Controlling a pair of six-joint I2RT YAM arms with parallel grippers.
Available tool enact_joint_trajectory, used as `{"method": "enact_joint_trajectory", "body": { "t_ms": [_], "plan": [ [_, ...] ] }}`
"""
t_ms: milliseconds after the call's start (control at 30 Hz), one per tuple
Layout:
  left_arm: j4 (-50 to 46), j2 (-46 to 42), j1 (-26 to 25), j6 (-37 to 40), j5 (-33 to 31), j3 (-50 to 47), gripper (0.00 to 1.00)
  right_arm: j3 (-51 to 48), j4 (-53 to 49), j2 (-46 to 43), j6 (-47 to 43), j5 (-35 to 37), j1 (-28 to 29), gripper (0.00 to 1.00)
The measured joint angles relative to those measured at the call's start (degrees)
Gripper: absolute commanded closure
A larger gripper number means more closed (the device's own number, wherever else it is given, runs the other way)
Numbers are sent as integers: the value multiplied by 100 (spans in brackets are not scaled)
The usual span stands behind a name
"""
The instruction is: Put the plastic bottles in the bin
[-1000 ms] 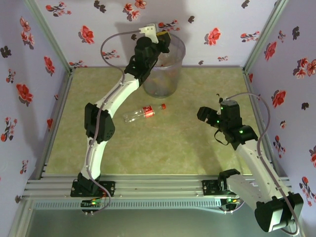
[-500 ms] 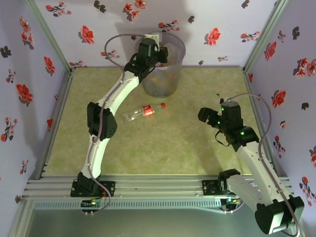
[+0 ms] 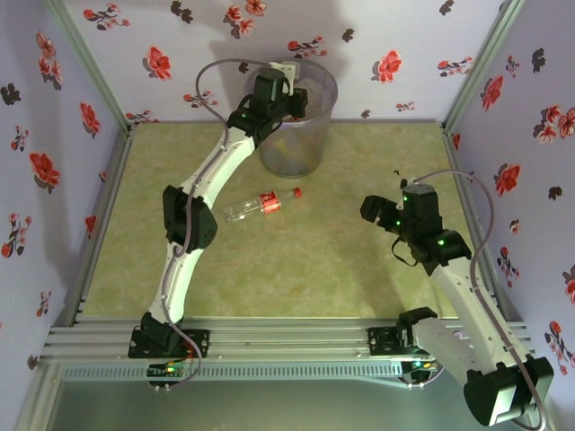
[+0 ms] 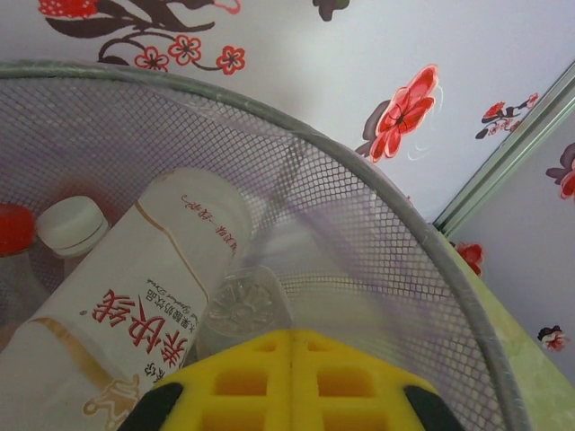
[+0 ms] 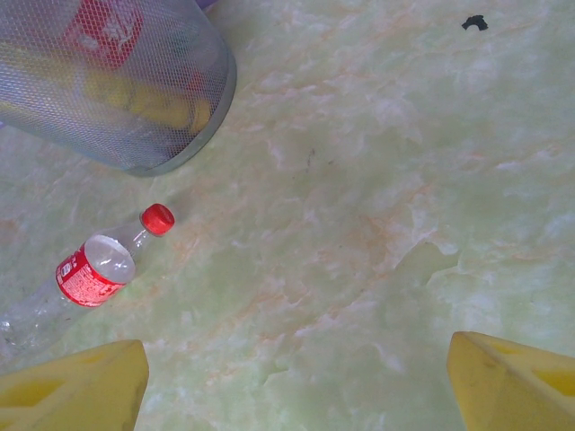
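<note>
The bin (image 3: 296,148) stands at the back of the table, and my left gripper (image 3: 286,88) hangs shut over its rim. In the left wrist view the yellow fingers (image 4: 292,382) meet flush, nothing showing between them. Just past them, inside the mesh wall (image 4: 386,224), lie a clear bottle's base (image 4: 238,305), a white bottle with red lettering (image 4: 117,314), a white cap (image 4: 72,224) and a red cap (image 4: 11,229). One clear bottle with a red label (image 3: 260,204) (image 5: 85,274) lies on the table. My right gripper (image 3: 373,211) (image 5: 296,386) hovers open to its right.
Flowered walls close in the green marbled table (image 3: 314,260) on three sides, with metal posts at the back corners. Through the bin's side (image 5: 135,135) a yellow bottle (image 5: 153,103) and a red label (image 5: 108,27) show. A small dark speck (image 5: 474,22) lies on the table.
My left gripper has settled lower over the bin's rim. The right arm has not moved. The bottle on the table has not moved.
</note>
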Motion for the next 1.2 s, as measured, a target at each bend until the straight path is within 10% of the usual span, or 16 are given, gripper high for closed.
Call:
{"method": "enact_joint_trajectory", "body": {
  "t_ms": [167, 367, 667, 900, 1200],
  "plan": [
    [-118, 0, 35, 2, 48, 55, 99, 0, 0, 0, 2, 0, 0, 13],
    [-111, -20, 44, 55, 142, 66, 54, 0, 2, 7, 4, 0, 0, 13],
    [-262, -177, 35, 337, 192, 66, 20, 2, 2, 31, 44, -2, 0, 11],
    [-452, -964, 44, 774, 192, -407, 4, 2, 4, 33, 44, -4, -2, 7],
    [-470, -3738, 66, 1818, 186, -3241, 0, 2, 28, 92, 37, -4, 0, 6]
  ]
}}
